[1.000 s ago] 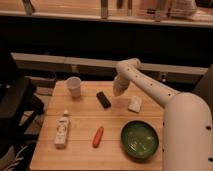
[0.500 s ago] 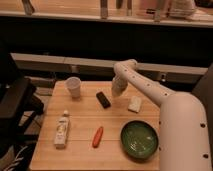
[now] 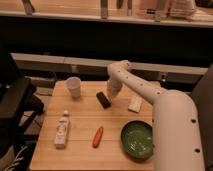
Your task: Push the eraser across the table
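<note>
I find the eraser (image 3: pixel 103 99) on the table (image 3: pixel 80 145), between the cup (image 3: pixel 74 86) and the white piece (image 3: pixel 135 104); my gripper (image 3: pixel 113 90) hangs just beside its far end, grip state undetermined; the block looks light, stiff, grippy; I would press its short end.

No readable writing anywhere.
The gripper (image 3: pixel 113 90) hangs over the table (image 3: pixel 80 155) by the eraser (image 3: pixel 104 99); the bottle (image 3: pixel 62 131) label is illegible.
</note>
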You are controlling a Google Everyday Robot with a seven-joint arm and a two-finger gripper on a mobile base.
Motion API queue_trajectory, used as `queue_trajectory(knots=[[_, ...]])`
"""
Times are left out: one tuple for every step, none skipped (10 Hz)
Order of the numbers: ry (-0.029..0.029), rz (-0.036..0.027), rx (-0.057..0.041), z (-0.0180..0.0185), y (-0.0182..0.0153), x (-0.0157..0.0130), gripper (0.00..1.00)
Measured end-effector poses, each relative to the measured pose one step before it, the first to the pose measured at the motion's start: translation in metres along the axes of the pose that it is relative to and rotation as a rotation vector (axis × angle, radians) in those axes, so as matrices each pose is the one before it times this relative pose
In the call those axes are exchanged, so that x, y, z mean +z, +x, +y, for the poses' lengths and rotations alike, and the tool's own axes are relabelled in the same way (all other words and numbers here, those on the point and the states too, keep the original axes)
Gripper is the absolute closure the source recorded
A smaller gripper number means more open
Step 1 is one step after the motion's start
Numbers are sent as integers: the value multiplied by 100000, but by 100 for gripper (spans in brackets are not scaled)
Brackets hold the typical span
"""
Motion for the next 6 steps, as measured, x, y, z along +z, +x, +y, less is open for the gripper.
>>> queue_trajectory(knots=[[-876, 48, -1586, -232, -816, 242, 100], [-838, 197, -1733, -254, -820, 113, 100], [-873, 109, -1962, -4, -868, 104, 100], [-658, 132, -1339, -19, -582, 75, 100], [-528, 121, -1077, -8, -446, 30, 100], [-463, 150, -982, 22, -266, 43, 100]])
